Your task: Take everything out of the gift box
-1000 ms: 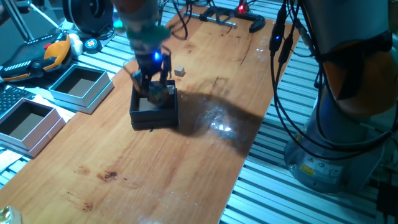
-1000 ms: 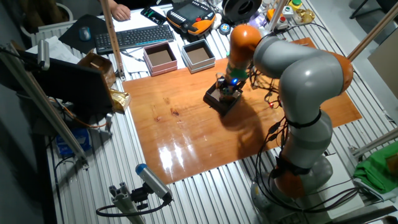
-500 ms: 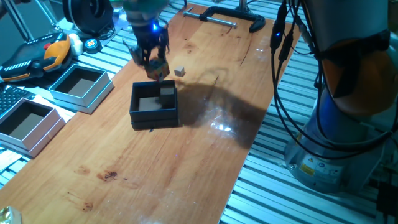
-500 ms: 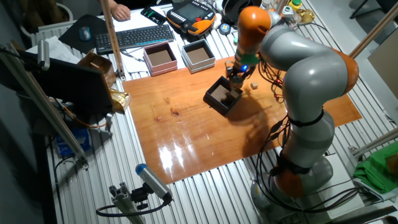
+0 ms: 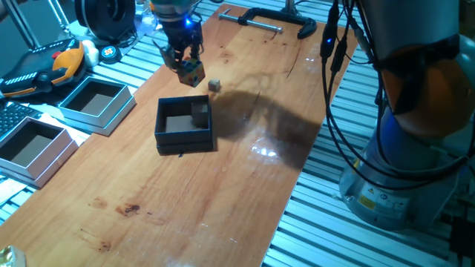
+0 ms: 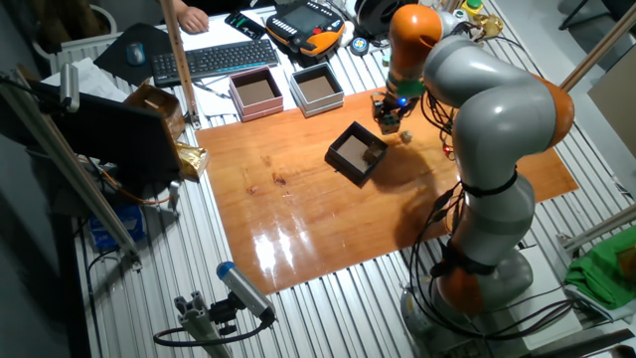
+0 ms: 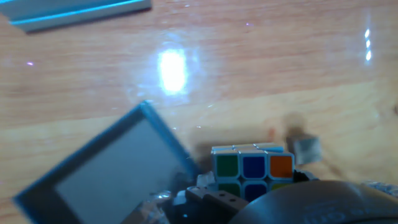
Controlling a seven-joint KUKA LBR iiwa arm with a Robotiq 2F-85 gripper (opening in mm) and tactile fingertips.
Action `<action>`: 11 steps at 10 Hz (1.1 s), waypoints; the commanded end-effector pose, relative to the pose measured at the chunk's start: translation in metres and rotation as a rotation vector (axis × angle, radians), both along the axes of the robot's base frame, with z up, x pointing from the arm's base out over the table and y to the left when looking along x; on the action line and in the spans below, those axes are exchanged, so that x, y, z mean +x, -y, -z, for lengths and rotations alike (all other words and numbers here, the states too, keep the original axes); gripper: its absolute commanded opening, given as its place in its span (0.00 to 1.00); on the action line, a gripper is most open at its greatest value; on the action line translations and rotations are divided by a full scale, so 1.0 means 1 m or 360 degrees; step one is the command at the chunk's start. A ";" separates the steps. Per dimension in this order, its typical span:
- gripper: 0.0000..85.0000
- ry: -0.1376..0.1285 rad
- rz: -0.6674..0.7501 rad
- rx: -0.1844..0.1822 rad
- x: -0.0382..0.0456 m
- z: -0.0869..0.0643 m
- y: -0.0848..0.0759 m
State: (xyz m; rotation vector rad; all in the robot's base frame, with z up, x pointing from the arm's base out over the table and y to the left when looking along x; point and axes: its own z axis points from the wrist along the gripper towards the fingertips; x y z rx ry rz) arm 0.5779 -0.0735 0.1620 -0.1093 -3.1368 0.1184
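Black gift box [image 5: 185, 125] sits on the wooden worktop [image 5: 223, 185], square, low walls, dark inside. It isn't empty yet: one fixed view shows a block at the back right corner of the floor. Puzzle cube [image 5: 191, 72] is out of the box, clamped in the tool [image 5: 185, 65], held up off the worktop beyond the box's far side. Hand view confirms: cube [image 7: 252, 169] shows green, blue and orange squares, pinched right at the tool's tip, fingers closed against it. Pale beige-grey block [image 5: 214, 86] lies on the worktop just beside the carried cube, apart from the box; also seen in the hand view [image 7: 306, 148] and from the other fixed view [image 6: 405, 135].

Change: a second ago the tool was down inside the box on the cube; half a second ago it had lifted clear; now it has travelled further away and sits higher, near the block. The box has not shifted.

Meaning: two items are outside the box, but another block is still inside, so the task isn't nearly done. Next, as I judge it: lower the cube to bare wood and release. Risk: setting it down on top of the block or knocking it, since they're close.

Around: two light-blue boxes [image 5: 95, 104] with brown insides at the worktop's left edge, untouched. Grey-and-orange arm [image 6: 477, 109] arcs over the right side.
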 end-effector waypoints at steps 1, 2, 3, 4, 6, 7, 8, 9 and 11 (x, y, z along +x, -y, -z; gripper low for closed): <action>0.40 0.0002 -0.0019 0.0020 0.0017 0.005 0.036; 0.40 0.0021 -0.0040 0.0029 0.0035 0.015 0.046; 0.46 0.0045 -0.0048 0.0034 0.0050 0.025 0.051; 0.50 0.0065 -0.0074 0.0028 0.0066 0.036 0.057; 0.80 0.0082 -0.0073 0.0016 0.0102 0.051 0.062; 1.00 0.0080 -0.0059 0.0002 0.0100 0.051 0.059; 1.00 0.0067 -0.0071 -0.0018 0.0091 0.049 0.056; 1.00 0.0053 -0.0055 -0.0020 0.0079 0.046 0.051; 1.00 -0.0003 0.0082 0.0019 0.0057 0.030 0.021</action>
